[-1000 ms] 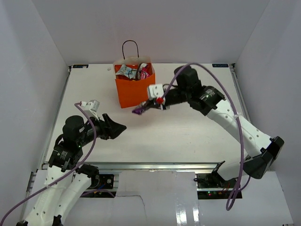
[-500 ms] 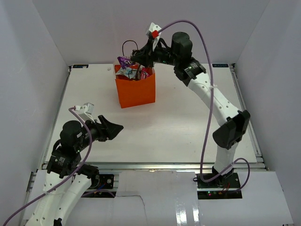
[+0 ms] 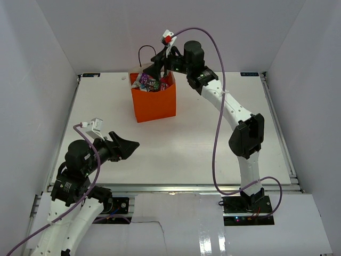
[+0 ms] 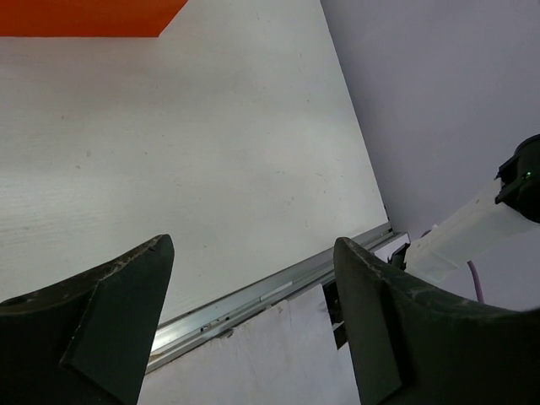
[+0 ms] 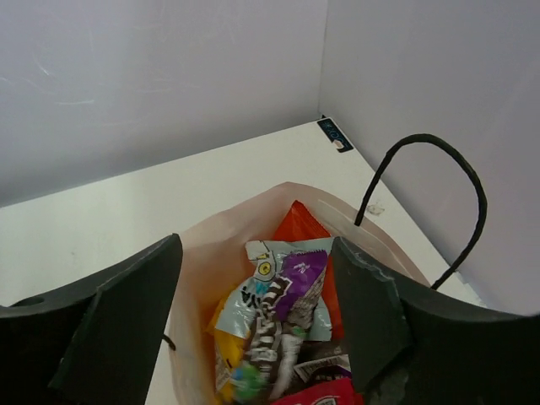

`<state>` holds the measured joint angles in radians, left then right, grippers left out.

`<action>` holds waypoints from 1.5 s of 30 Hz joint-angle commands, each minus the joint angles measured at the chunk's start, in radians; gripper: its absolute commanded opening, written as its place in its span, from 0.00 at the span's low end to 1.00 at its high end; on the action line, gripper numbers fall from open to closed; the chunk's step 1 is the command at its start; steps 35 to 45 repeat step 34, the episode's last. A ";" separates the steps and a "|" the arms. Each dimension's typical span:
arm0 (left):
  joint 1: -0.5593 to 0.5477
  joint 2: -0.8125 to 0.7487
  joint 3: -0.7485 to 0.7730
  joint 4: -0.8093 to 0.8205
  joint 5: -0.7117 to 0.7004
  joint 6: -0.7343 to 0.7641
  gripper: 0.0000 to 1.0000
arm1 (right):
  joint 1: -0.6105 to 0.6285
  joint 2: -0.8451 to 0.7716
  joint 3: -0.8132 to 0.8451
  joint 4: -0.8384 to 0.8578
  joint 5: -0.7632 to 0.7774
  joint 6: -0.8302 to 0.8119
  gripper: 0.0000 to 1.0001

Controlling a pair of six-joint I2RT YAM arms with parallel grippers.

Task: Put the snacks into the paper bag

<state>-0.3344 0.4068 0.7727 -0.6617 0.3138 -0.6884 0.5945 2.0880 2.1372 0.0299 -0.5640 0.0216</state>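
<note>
Right wrist view: we see right tool released above snacks in paper bag.
Left tool: released, empty.

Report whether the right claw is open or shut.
Open: the right claw fingers stand wide apart over the bag, nothing between them; snacks lie inside below.

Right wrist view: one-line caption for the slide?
Open right gripper hovers over the orange paper bag, snacks piled inside.
</note>
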 commanded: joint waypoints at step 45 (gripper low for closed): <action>-0.003 0.096 0.000 0.053 -0.191 0.155 0.98 | -0.417 -1.114 -1.111 -0.553 0.610 -0.242 0.90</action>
